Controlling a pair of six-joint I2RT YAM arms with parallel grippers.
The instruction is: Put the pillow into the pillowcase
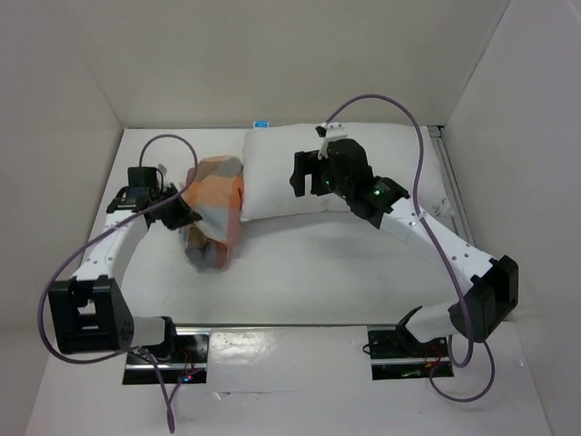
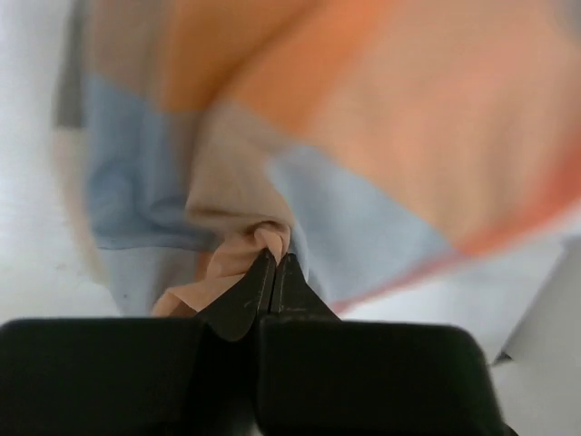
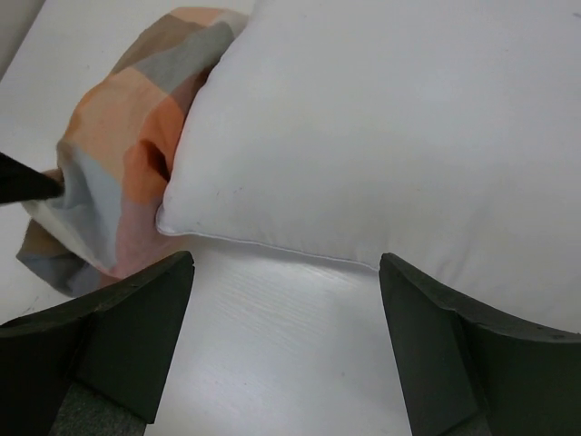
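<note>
The white pillow (image 1: 272, 173) lies flat at the back of the table, its left end against the bunched checked pillowcase (image 1: 216, 207). My left gripper (image 1: 184, 211) is shut on a fold of the pillowcase (image 2: 263, 238), holding the fabric lifted at its left side. My right gripper (image 1: 307, 174) is open and empty, hovering over the pillow's near edge (image 3: 272, 245). In the right wrist view the pillow (image 3: 399, 127) fills the upper right and the pillowcase (image 3: 118, 182) sits at its left corner. Small dark specks show near that corner.
The table (image 1: 327, 272) is white, walled at the back and both sides. A small blue tag (image 1: 262, 123) sits at the back wall behind the pillow. A metal rail (image 1: 451, 182) runs along the right edge. Purple cables loop over both arms.
</note>
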